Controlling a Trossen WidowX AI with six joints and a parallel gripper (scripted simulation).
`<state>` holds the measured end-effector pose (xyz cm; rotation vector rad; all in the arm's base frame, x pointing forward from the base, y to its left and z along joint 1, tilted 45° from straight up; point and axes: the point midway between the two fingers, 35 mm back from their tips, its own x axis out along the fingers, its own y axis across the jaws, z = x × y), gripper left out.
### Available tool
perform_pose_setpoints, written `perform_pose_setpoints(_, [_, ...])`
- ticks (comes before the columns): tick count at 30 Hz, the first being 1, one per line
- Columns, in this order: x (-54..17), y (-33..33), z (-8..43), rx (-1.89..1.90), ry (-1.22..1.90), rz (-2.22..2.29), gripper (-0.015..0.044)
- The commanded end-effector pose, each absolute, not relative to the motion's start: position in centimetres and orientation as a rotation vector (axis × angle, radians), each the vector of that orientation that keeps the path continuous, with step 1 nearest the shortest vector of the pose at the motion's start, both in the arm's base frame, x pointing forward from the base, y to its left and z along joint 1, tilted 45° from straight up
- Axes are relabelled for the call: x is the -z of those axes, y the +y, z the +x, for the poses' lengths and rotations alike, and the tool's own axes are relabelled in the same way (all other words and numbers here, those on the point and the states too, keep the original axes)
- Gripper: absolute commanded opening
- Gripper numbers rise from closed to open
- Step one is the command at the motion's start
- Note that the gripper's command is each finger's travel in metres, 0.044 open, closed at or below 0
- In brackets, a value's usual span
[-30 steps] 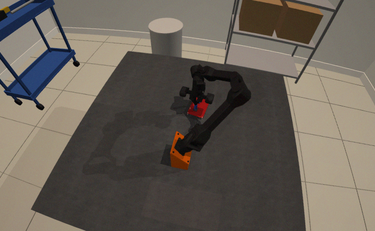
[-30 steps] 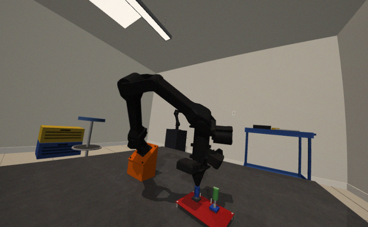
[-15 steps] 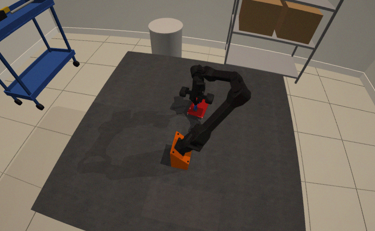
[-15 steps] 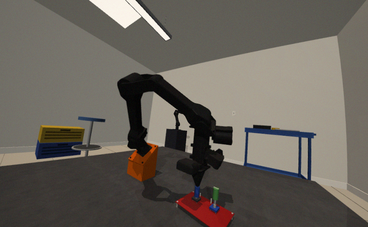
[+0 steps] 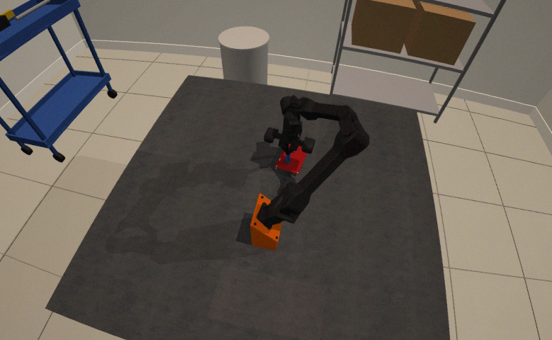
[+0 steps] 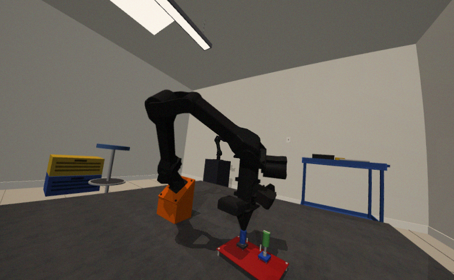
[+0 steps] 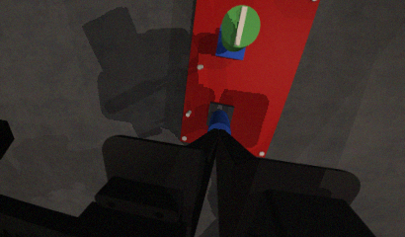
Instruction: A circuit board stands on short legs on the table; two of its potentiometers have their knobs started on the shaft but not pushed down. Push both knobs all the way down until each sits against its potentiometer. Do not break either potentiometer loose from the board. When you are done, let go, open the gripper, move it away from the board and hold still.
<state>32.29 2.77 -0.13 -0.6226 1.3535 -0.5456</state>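
The red circuit board (image 5: pixel 300 156) (image 6: pixel 249 265) (image 7: pixel 239 74) stands on short legs. A blue knob (image 5: pixel 287 159) (image 6: pixel 243 237) (image 7: pixel 219 121) is upright on the dark potentiometer (image 6: pixel 242 245) (image 7: pixel 227 111), low, with little or no shaft showing between them. A green knob (image 6: pixel 266 238) (image 7: pixel 248 30) with a white line stands high on the shaft of the blue potentiometer (image 6: pixel 264 256) (image 7: pixel 230 52); bare shaft shows below it. My gripper (image 6: pixel 243 229) (image 7: pixel 217 134) is shut and empty, its tips pointing down at the top of the blue knob and seeming to touch it.
Thin pale pins (image 6: pixel 260 247) (image 7: pixel 200 67) stand up from the board near the potentiometers. The orange arm base (image 5: pixel 264 238) (image 6: pixel 175 207) stands on the dark mat. A blue cart, a white cylinder and a shelf with boxes are farther off.
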Motion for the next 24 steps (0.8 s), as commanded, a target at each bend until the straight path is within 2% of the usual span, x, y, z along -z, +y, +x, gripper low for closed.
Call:
perform_pose_setpoints(1, [0.23, 2.52, 32.45, 0.550, 1.351, -0.620, 0.0000])
perform_pose_setpoints(24, [0.01, 2.73, 32.42, 0.550, 1.351, -0.620, 0.0000])
